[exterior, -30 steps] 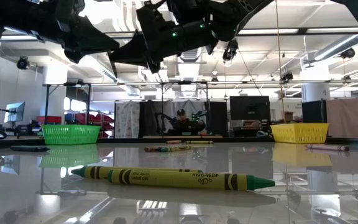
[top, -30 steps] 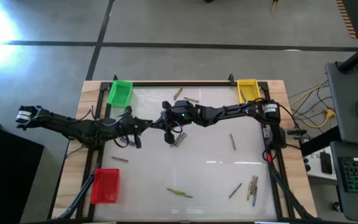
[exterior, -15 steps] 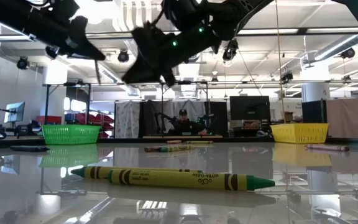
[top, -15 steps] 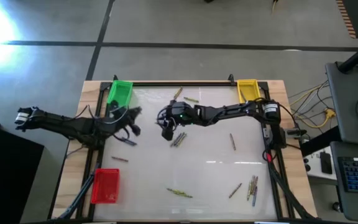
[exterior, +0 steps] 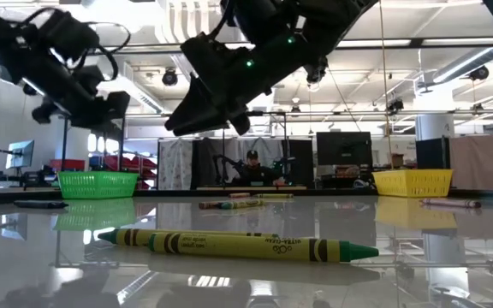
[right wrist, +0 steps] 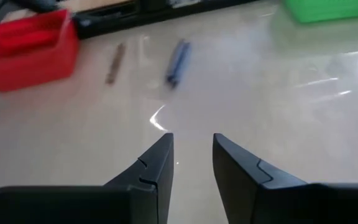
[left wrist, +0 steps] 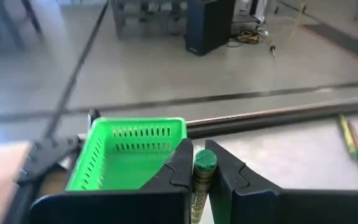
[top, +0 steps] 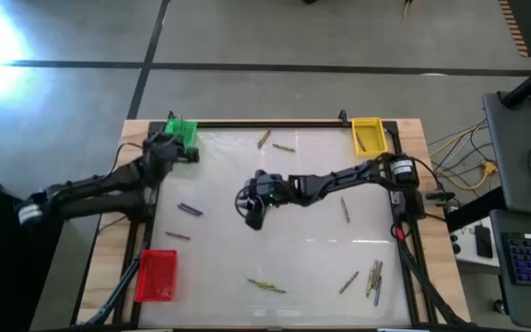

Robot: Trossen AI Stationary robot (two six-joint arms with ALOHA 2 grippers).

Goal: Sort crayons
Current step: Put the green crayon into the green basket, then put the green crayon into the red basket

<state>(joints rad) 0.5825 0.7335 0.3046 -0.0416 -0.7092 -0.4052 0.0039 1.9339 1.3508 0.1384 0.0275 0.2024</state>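
In the high view, the left gripper (top: pixel 166 148) sits at the upper left of the glossy white table (top: pixel 293 249), beside the small green plastic bin (top: pixel 182 128), while the right gripper (top: pixel 253 207) hovers near the table's middle. Thin crayons lie scattered: a grey-blue one (top: pixel 189 209) left of centre, a brownish one (top: pixel 177 236) below it, a cluster (top: pixel 374 277) at lower right. The red plastic bin (top: pixel 158 276) is lower left, the yellow plastic bin (top: pixel 367 135) upper right. In the low view, green-and-yellow wrapped crayons (exterior: pixel 238 244) lie in the foreground. In the left wrist view, the fingers are clamped on a green-tipped crayon (left wrist: pixel 202 177), the green bin just beyond. In the right wrist view, the fingers (right wrist: pixel 160 163) stand partly apart, holding nothing.
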